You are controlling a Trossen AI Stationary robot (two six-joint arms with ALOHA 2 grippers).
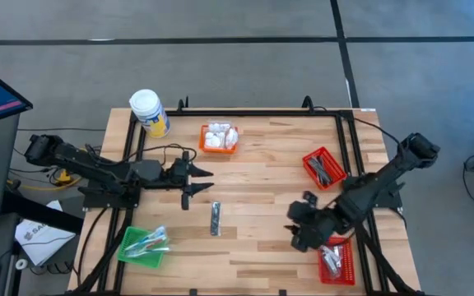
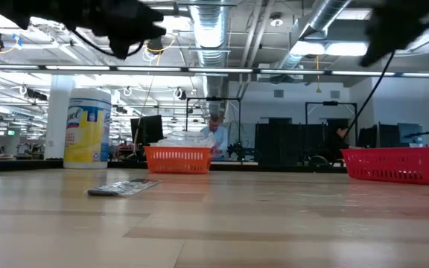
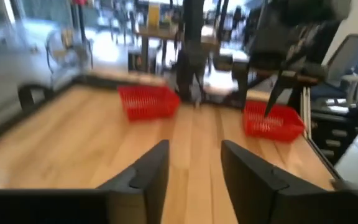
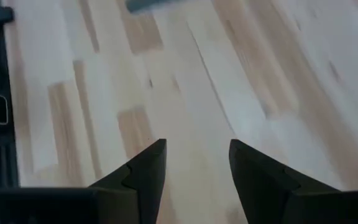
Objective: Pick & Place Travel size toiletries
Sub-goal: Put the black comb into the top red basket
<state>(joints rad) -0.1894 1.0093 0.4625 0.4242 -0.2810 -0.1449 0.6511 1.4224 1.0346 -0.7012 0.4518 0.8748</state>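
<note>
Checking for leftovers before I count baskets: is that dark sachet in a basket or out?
Out. The dark sachet lies flat on the bare table, apart from every basket.

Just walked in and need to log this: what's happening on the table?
Toiletries are being sorted into baskets. One dark sachet is left loose on the table. The left gripper hangs nearby with jaws open and empty. The right gripper is beside the near red basket, also open and empty.

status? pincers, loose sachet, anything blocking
Left pincer open, empty, beside sachet. Right pincer open, empty, near red basket. Sachet flat on table, nothing blocking.
</note>
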